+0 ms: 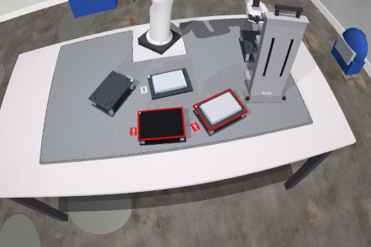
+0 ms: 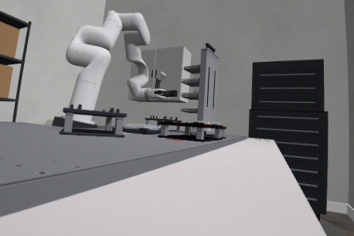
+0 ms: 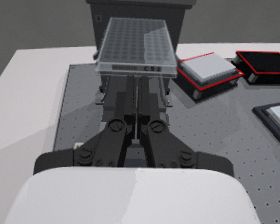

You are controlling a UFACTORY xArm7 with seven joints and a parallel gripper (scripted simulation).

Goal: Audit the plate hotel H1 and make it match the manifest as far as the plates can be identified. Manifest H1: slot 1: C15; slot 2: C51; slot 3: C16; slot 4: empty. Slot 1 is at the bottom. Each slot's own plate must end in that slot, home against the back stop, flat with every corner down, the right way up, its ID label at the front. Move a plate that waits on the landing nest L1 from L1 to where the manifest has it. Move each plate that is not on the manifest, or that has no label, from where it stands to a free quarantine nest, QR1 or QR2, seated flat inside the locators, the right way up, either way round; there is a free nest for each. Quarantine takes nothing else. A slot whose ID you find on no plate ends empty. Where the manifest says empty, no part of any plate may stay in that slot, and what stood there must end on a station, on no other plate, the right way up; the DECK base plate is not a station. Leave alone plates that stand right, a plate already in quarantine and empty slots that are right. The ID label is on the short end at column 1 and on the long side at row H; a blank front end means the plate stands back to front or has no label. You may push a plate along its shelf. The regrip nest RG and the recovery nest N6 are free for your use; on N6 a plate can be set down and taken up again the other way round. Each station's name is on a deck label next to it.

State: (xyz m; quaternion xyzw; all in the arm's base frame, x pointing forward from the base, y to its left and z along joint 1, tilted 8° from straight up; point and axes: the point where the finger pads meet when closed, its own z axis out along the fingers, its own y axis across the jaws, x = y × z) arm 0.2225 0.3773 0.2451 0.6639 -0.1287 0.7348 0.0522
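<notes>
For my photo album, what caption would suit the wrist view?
Closed, empty jaws of the gripper point at a clear plate in the plate hotel.

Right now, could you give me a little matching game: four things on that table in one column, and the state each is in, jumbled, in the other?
Things:
1. claw
2. clear plate in the grey tower
3. red-edged tray nearer the tower
4. other red-edged tray

States:
A. carries a pale plate
B. shut, holding nothing
C. black top, no plate on it
D. sits on a shelf, label toward the claw

Pairs: 1-B, 2-D, 3-A, 4-C.
</notes>
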